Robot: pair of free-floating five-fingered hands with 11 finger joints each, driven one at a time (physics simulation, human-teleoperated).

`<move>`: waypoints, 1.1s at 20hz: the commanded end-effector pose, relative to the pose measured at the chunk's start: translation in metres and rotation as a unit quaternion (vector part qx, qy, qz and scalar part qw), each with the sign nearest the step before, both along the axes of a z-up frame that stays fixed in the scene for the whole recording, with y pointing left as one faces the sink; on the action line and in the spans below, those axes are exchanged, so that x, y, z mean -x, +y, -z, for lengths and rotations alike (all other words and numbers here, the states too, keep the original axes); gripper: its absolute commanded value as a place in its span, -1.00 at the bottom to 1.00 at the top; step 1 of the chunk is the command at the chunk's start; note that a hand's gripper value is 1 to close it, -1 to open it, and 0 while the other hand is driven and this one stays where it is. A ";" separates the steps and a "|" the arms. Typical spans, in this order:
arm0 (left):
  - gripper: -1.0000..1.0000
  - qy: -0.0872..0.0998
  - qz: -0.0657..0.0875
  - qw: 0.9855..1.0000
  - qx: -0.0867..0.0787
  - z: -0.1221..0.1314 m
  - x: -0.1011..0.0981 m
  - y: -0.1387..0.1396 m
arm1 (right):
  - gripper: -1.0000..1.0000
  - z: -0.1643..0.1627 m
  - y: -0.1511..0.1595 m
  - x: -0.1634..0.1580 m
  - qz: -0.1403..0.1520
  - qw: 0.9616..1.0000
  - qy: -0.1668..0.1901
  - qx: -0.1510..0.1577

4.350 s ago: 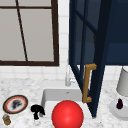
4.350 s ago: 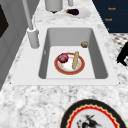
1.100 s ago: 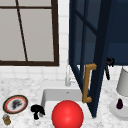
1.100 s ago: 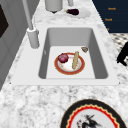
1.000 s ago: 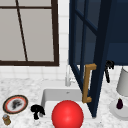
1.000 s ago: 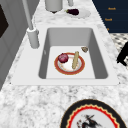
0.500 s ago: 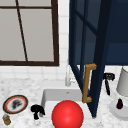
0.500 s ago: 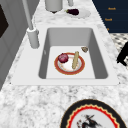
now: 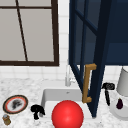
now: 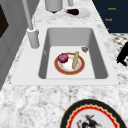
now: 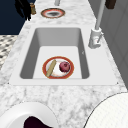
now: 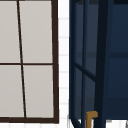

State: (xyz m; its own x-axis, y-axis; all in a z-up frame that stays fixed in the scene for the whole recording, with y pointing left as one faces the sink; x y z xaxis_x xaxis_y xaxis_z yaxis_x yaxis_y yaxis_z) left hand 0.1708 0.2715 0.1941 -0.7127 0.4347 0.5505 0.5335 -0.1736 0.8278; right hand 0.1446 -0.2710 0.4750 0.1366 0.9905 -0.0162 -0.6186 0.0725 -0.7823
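Observation:
My left hand [image 9: 37, 110] hangs over the counter between a decorated plate [image 9: 15, 104] and the sink [image 9: 50, 96], fingers relaxed and holding nothing. It also appears as the left hand [image 11: 23, 9] beside a small brown jar [image 11: 32, 8] and as the left hand [image 10: 123, 54]. My right hand [image 9: 108, 87] floats just right of the open navy cabinet door [image 9: 100, 62], straight fingers pointing down, empty. The door's wooden handle [image 9: 87, 83] is a little to its left. In the sink lies a red-rimmed plate [image 10: 68, 73] with a red onion [image 10: 63, 58] and a bread stick [image 10: 75, 60].
A red ball [image 9: 67, 115] sits in front of the sink. A faucet [image 10: 32, 37] stands at the back. At the right are a white plate [image 9: 117, 112] with an eggplant [image 9: 119, 103] and a grey canister [image 9: 123, 82]. A window [image 12: 27, 60] is beside the door.
My right hand has sunk a little beside the door's edge over the last second. The left hand and the plate, onion and bread stick in the sink have not moved.

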 end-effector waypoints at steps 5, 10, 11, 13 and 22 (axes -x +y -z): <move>0.00 0.000 0.000 1.000 0.000 0.000 0.000 0.000 | -1.00 0.039 0.001 0.004 -0.087 0.996 0.012 -0.027; 0.00 0.000 0.000 1.000 0.000 0.000 0.000 0.000 | -1.00 0.068 0.002 0.005 -0.127 0.991 0.009 -0.050; 0.00 0.000 0.000 1.000 0.000 0.000 0.000 0.000 | -1.00 0.074 0.002 0.005 -0.135 0.989 0.009 -0.055; 0.00 0.000 0.000 1.000 0.000 0.000 0.000 0.000 | -1.00 0.089 0.003 0.005 -0.149 0.986 0.008 -0.067; 0.00 0.000 0.000 1.000 0.000 0.000 0.000 0.000 | -1.00 0.153 0.018 0.001 -0.198 0.973 0.013 -0.115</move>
